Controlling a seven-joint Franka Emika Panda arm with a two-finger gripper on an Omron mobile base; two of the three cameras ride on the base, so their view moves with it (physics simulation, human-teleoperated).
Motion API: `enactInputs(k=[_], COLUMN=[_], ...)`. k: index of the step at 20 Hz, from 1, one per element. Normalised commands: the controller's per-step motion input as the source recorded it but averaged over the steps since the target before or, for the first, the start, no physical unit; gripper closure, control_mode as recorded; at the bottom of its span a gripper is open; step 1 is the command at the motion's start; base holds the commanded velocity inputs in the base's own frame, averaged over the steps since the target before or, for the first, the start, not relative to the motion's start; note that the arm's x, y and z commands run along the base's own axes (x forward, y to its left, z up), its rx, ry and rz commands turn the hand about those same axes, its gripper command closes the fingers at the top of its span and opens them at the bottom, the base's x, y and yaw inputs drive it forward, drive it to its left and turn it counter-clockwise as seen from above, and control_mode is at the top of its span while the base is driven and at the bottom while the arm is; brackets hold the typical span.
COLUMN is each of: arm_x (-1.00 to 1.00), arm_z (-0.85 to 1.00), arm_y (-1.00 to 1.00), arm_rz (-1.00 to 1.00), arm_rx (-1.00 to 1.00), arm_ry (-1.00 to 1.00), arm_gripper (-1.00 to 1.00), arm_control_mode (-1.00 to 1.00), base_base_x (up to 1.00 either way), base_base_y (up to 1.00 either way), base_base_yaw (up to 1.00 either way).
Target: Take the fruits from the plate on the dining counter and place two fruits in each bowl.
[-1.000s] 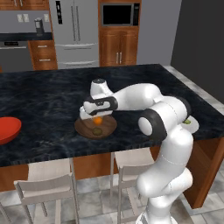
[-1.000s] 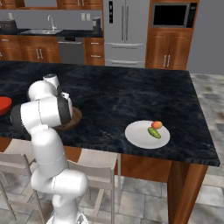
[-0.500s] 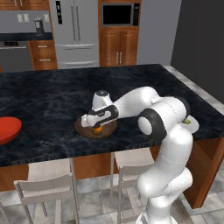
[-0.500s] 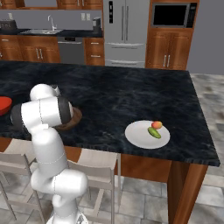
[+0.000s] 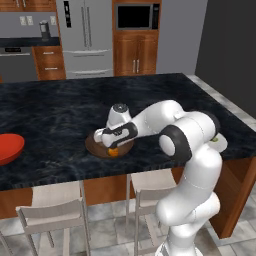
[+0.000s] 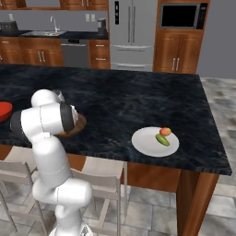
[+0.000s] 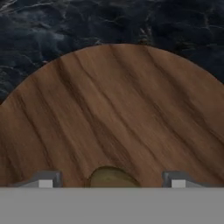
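Hovering: gripper (image 7: 109,180) low over the wooden bowl (image 5: 95,145), fingers spread, holding nothing
Bowl: orange ball (image 5: 113,152) and olive-brown fruit (image 7: 111,177) inside
Plate (image 6: 145,144): red-orange fruit (image 6: 165,132) and green fruit (image 6: 162,140)
Red bowl (image 5: 7,148): far left on the counter (image 5: 60,105)

My two base cameras are looking forward and down from behind, sharing the dining counter (image 5: 60,115); my hand camera is hovering close over the wooden bowl (image 7: 113,113).

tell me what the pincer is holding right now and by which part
Nothing is held. The pincer is open low over the wooden bowl, fingertips apart, with the olive-brown fruit lying loose between them and an orange fruit in the bowl.
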Motion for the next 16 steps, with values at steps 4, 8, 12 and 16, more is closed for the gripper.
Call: enactInputs(k=[4,8,12,16], arm_x=[0.24,0.00,-0.31,-0.62], arm_z=[0.48,0.83,0.45,0.38], arm_y=[-0.12,-0.47,-0.93,-0.99], arm_rz=[-0.01,-0.07,-0.01,0.00], arm_rx=[0.04,0.06,0.01,0.00], arm_ry=[-0.01,0.00,0.00,0.01], arm_gripper=[-1.00,-1.00,-1.00,-1.00], arm_control_mode=[-1.00,-1.00,-1.00,-1.00], base_base_x=[0.00,0.00,0.00,0.00], base_base_y=[0.00,0.00,0.00,0.00], base_base_yaw=[0.00,0.00,0.00,0.00])
